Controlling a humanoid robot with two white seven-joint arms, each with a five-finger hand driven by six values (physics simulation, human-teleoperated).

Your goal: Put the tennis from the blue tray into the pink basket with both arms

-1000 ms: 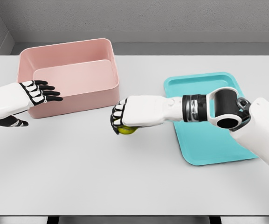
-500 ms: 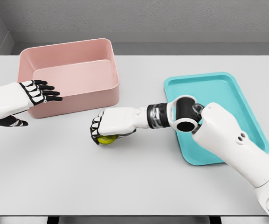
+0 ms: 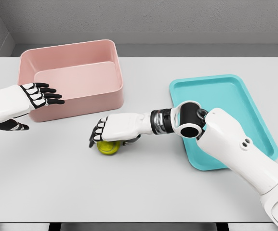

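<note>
— Grey walls, white table point(image 3: 143, 192), and that's the whole room. Where's the tennis ball point(image 3: 108, 147) now?

— Out of the blue tray point(image 3: 259, 126), sitting on the table near its middle, just in front of the pink basket's point(image 3: 81, 103) near wall. The right hand point(image 3: 113, 131) lies over it, palm down, fingers draped loosely across the top; I'd call it a light cupping rather than a firm clench.

— And the other arm?

— The left hand point(image 3: 33, 98) hovers at the table's left edge, fingers spread flat, pointing toward the basket, holding nothing.

— So what would do this step well?

— I'd say set the ball down without letting it roll, then lift the right hand straight up so the left can come in cleanly.
</note>
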